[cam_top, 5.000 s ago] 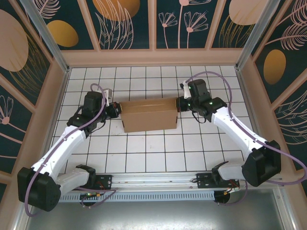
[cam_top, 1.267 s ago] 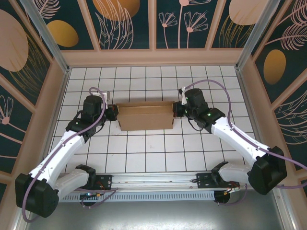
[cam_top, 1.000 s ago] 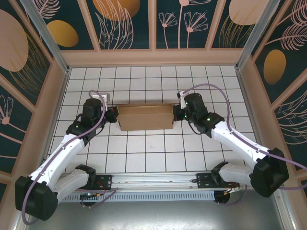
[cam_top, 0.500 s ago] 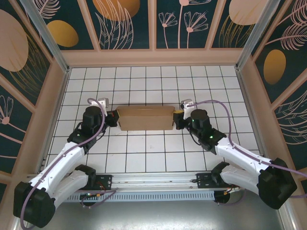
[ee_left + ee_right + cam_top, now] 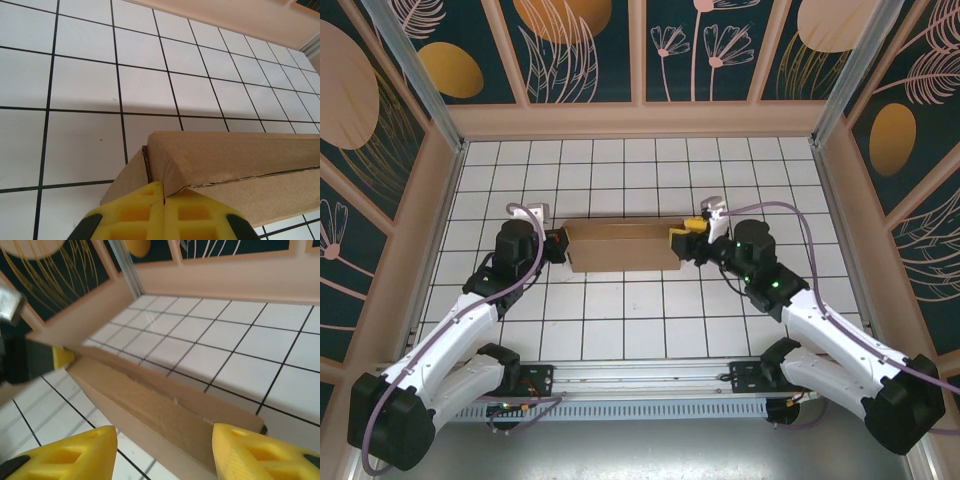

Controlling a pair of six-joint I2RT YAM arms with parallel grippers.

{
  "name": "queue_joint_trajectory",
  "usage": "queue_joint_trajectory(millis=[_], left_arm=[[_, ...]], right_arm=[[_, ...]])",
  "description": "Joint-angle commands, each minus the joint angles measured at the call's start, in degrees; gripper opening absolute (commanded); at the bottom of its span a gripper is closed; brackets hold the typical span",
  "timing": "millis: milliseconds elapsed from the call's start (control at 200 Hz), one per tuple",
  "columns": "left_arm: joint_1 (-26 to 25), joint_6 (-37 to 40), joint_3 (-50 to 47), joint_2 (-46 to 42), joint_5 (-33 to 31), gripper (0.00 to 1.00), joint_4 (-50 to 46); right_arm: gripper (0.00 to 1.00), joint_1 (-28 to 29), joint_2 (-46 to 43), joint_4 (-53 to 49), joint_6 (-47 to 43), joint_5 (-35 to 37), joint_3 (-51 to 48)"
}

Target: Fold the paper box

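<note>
The paper box (image 5: 620,246) is a long brown cardboard shape held up above the white tiled floor (image 5: 620,310) between my two arms. My left gripper (image 5: 563,246) is at its left end. In the left wrist view the yellow fingers (image 5: 135,216) are pressed together, and the left gripper (image 5: 163,196) pinches a folded corner of the paper box (image 5: 235,155). My right gripper (image 5: 682,240) is at the right end. It is open in the right wrist view, where the right gripper (image 5: 165,452) straddles the end of the paper box (image 5: 165,412) without touching it.
Black grid lines mark the tiled floor (image 5: 85,80). Beige walls (image 5: 640,120) with dark floral panels enclose the back and both sides. A metal rail (image 5: 640,375) with the arm bases runs along the near edge. The left gripper's yellow tip (image 5: 62,357) appears beyond the box.
My right gripper has opened and let go of the box's right end, and its arm has swung nearer. The box looks flatter. The left gripper stays shut at the left end.
</note>
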Motion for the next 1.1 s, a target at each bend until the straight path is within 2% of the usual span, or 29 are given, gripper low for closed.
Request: queue_joint_trajectory(millis=[0,75,170,380,490,596,701,861,1006,1096], left_arm=[[-0.51,1.49,-0.30,0.97,0.03,0.00,-7.85],[-0.55,1.59,-0.43,0.78,-0.19,0.00,-7.80],[-0.51,1.41,-0.67,0.77,0.03,0.00,-7.52],[-0.59,0.62,-0.76,0.61,0.58,0.00,-6.84],[-0.59,-0.19,-0.70,0.08,1.19,0.00,-6.97],[-0.59,-1.63,-0.16,-0.68,2.11,0.18,-7.47],[-0.59,-3.48,0.29,-1.98,3.87,0.31,-8.05],[-0.58,-5.80,1.96,-4.16,7.85,0.39,-9.58],[-0.52,-2.34,5.16,-4.95,12.76,0.39,-12.53],[-0.47,-0.61,6.71,-4.56,12.62,0.40,-14.96]], right_arm=[[0.51,-2.67,3.02,-0.13,9.38,0.83,4.92],[0.50,-3.60,7.60,-5.08,12.98,4.04,9.18],[0.45,-3.49,11.06,-5.98,13.41,4.49,11.04],[0.40,-3.05,13.01,-4.47,13.19,5.38,7.32],[0.33,-2.65,13.21,-3.56,13.25,5.97,4.25],[0.23,-1.85,12.82,-2.23,13.93,6.25,1.69],[0.20,-1.10,12.62,-1.63,14.33,6.99,0.37],[0.20,-0.16,13.19,-1.78,14.11,9.13,0.15],[0.21,0.64,13.65,-2.40,14.15,11.71,0.74],[0.21,0.80,13.85,-2.48,14.24,12.46,1.07]])
